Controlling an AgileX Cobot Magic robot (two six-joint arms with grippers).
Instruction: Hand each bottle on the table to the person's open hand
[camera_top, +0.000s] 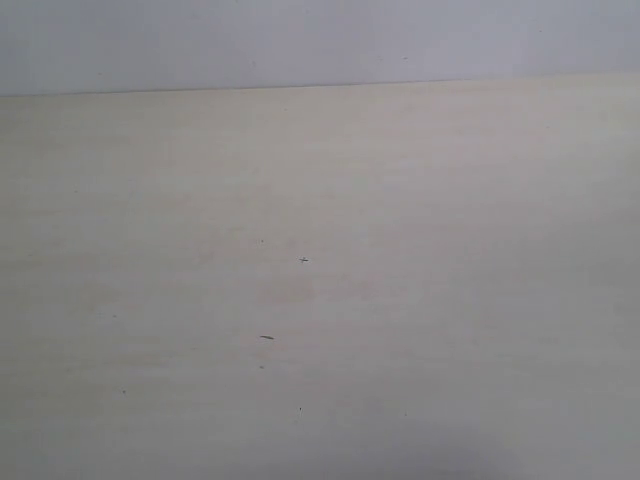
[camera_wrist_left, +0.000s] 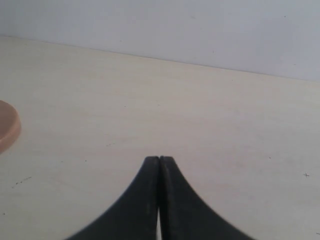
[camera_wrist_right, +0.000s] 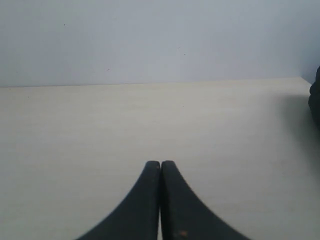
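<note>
Bottles cannot be placed: no view catches one. The exterior view gives only the pale desk (camera_top: 400, 300), a few dark specks (camera_top: 303, 260) and the grey wall (camera_top: 320, 40) behind it. The left wrist view adds the left fingers (camera_wrist_left: 159, 162), pressed together on nothing, and a rounded peach-coloured shape (camera_wrist_left: 7, 125) cut by the picture's edge, too little to name. The right wrist view shows the right fingers (camera_wrist_right: 160, 165), likewise pressed together and empty, with a dark object (camera_wrist_right: 315, 100) at the desk's far corner.
</note>
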